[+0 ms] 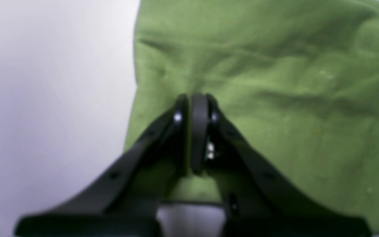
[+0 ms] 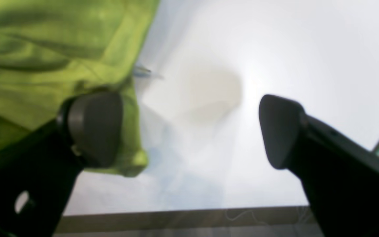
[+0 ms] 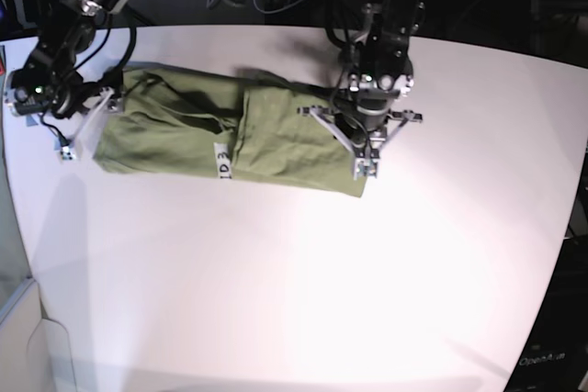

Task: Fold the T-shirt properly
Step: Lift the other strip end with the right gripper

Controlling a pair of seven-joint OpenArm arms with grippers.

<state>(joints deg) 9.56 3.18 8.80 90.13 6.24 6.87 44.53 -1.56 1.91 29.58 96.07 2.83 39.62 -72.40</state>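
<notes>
T-shirt (image 3: pixel 230 140): one, olive green, lying on the white table (image 3: pixel 303 273) as a long folded band running across the base view, with a small white label showing near its middle. It is the only cloth I can see. I have two grippers on it, one at each end.

My left gripper (image 1: pixel 194 108) stands over the end of the band that is on the right in the base view. Its jaws are pressed together, and green cloth shows around and behind the tips in the wrist view; the picture is too blurred for me to say whether a fold is pinched between them. The cloth's edge runs just to the left of my fingers there, with bare table beyond it.

My right gripper (image 2: pixel 189 131) is at the other end, on the left in the base view. Its jaws stand wide apart and hold nothing. One pad (image 2: pixel 95 126) sits in front of the shirt's rumpled edge; the other pad (image 2: pixel 280 130) is over bare table, well clear of the cloth.
</notes>
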